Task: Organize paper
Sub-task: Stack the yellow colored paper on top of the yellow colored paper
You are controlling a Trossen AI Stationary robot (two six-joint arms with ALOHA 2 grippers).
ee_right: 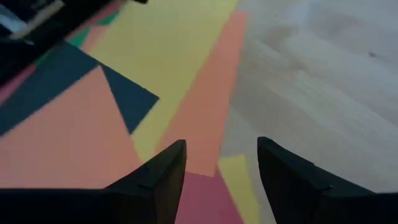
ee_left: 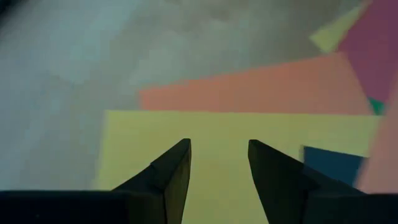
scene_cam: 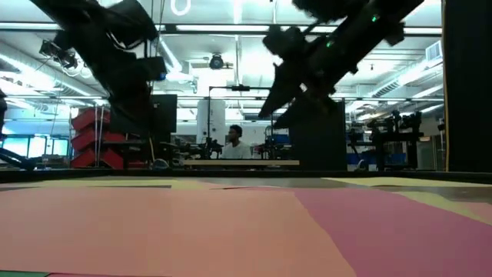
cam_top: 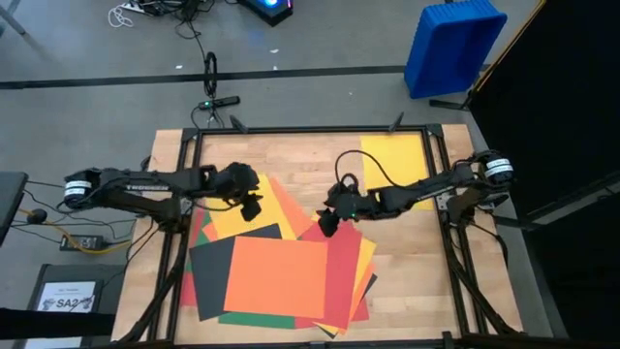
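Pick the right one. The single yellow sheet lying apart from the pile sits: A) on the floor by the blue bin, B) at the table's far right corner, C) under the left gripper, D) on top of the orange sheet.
B: the high view shows the lone yellow sheet flat at the table's far right corner, clear of the pile.

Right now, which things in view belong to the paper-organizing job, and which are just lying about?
Part of the job:
- heap of coloured sheets
- single yellow sheet, apart at the table's far right corner
- left pincer, open above the heap
- right pincer, open above the heap

Lying about:
- blue bin on the floor
- white SA2 sheet
- cables
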